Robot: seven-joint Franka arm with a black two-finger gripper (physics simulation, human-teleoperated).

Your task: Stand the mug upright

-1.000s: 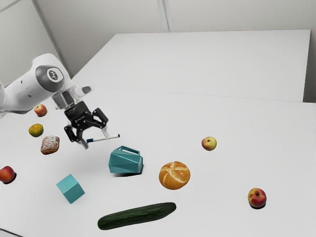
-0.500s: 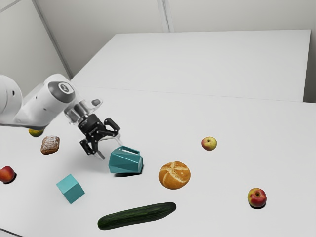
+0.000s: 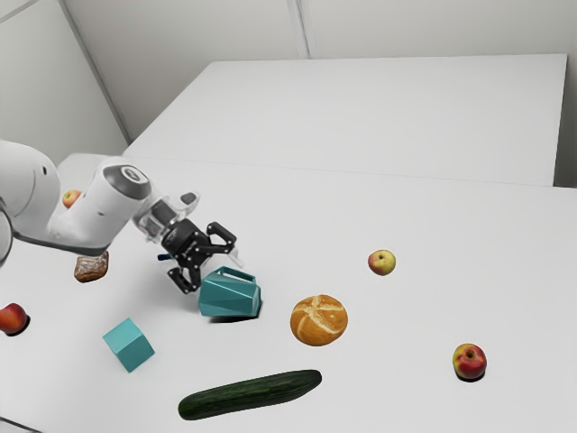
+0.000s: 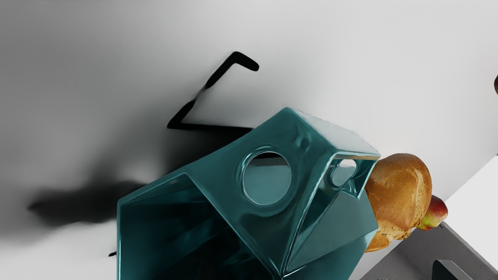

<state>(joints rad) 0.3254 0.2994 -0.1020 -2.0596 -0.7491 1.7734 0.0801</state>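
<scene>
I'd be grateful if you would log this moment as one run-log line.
gripper: open, at mug's mouth | mug: on its side, not upright | bun: beyond mug's base

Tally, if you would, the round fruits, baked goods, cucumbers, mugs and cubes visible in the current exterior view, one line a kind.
Round fruits: 4
Baked goods: 2
Cucumber: 1
Mug: 1
Cube: 1
Total: 9

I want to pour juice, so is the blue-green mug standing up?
No, in the exterior view the mug lies on its side, with its handle on top.
</scene>
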